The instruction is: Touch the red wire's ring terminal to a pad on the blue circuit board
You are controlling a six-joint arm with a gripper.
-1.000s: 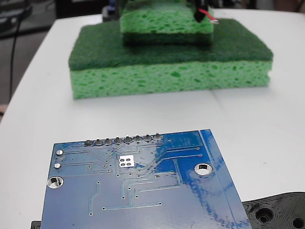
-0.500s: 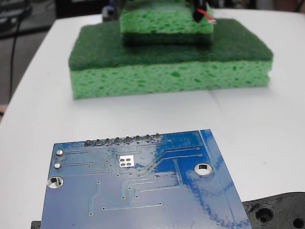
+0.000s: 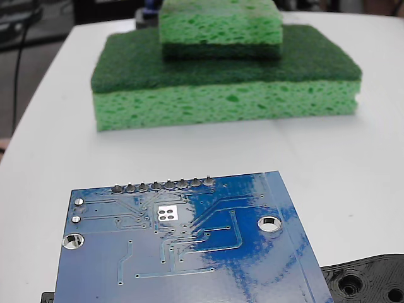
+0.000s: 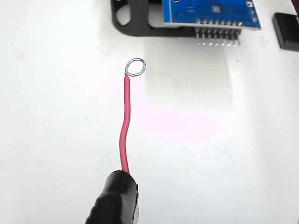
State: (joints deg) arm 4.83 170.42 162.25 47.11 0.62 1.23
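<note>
Ring terminal [image 4: 136, 67] on red wire [image 4: 124, 127], short of the blue circuit board [image 4: 210, 12]: you steer it onto the pad [image 3: 168, 213] beside the solder row; fingers unseen, grip undeterminable.

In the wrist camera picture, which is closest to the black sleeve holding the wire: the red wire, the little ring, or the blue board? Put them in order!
1. The red wire, rising straight out of the black sleeve.
2. The ring terminal, at the wire's top end.
3. The blue circuit board, at the top edge, right of the ring.
</note>
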